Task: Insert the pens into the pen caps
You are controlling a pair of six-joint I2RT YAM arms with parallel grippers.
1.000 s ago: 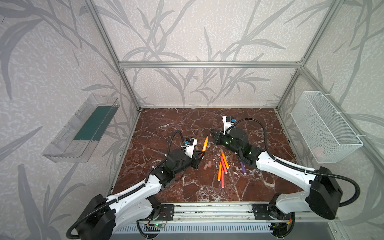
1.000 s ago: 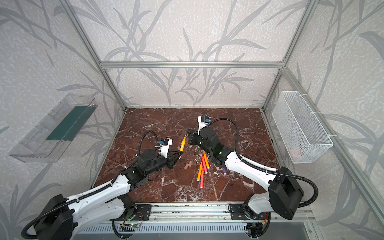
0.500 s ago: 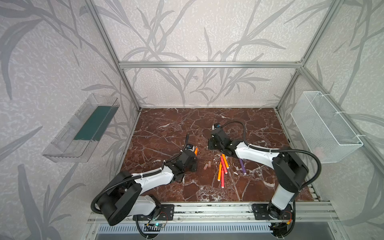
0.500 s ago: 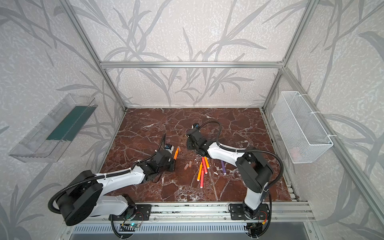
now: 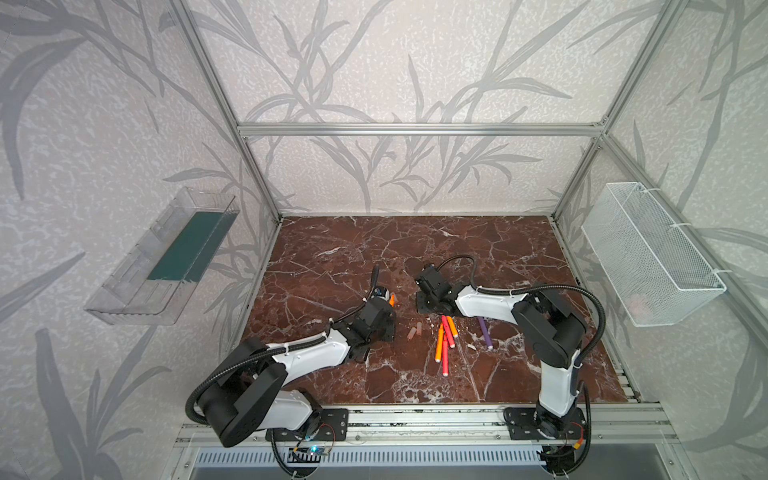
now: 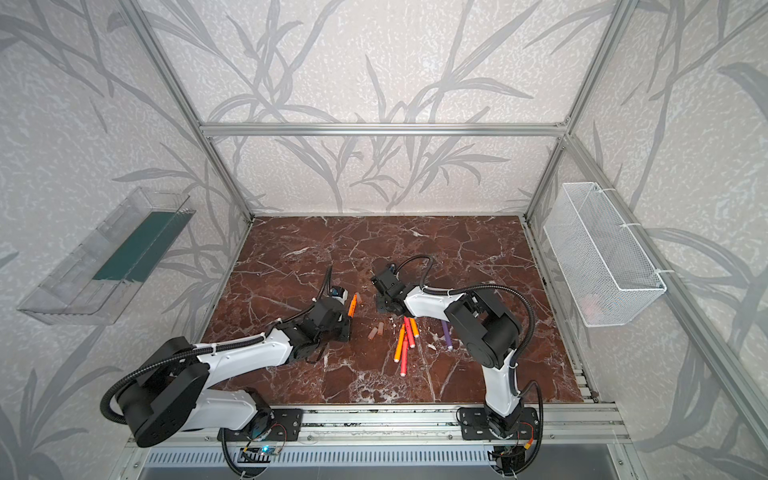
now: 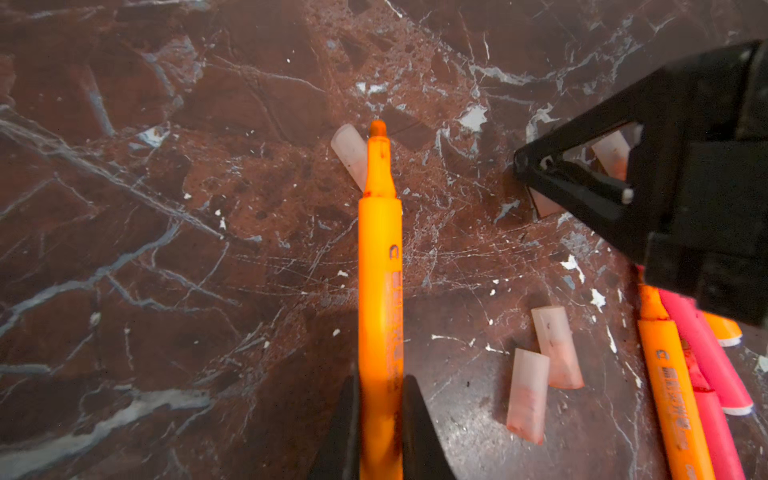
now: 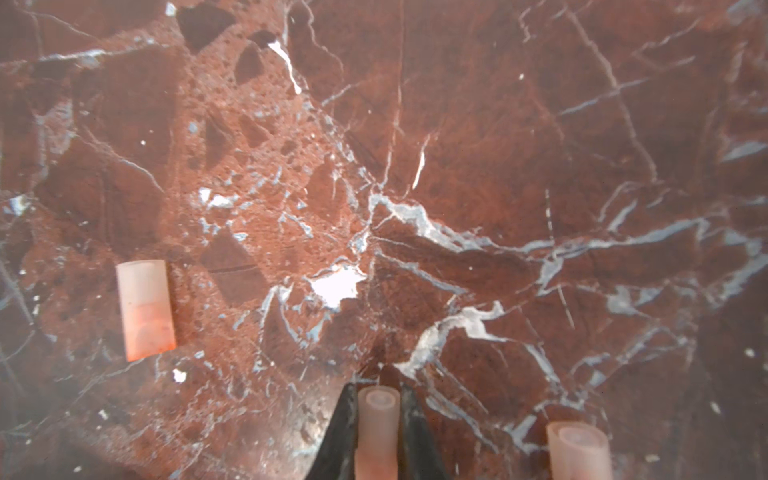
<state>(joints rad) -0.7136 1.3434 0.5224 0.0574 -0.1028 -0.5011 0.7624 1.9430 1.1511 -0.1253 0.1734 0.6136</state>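
The left gripper (image 7: 381, 384) pinches an orange pen (image 7: 380, 266) near its rear, with both jaws pressed tight on the barrel. This pen is slim and bright orange, with dark printed characters along the barrel, then a narrower neck and a small uncovered felt tip. Its long axis runs straight out from the gripper. In both top views it lies left of the middle of the marble table (image 5: 457, 249), with the tip toward the back wall. The tip ends just beside a loose cap (image 7: 351, 160); I cannot tell if they touch. The right gripper (image 8: 378, 401) pinches a pen cap (image 8: 377, 432), a short translucent pinkish tube, paler at the open mouth and redder behind. The axis of this cap follows the fingers and its mouth faces forward, low over the table. A second cap (image 8: 579, 453) is just beside it. Two more caps (image 7: 557, 349) lie side by side, near the loose pens (image 5: 439, 343), which are orange, red-pink and purple.
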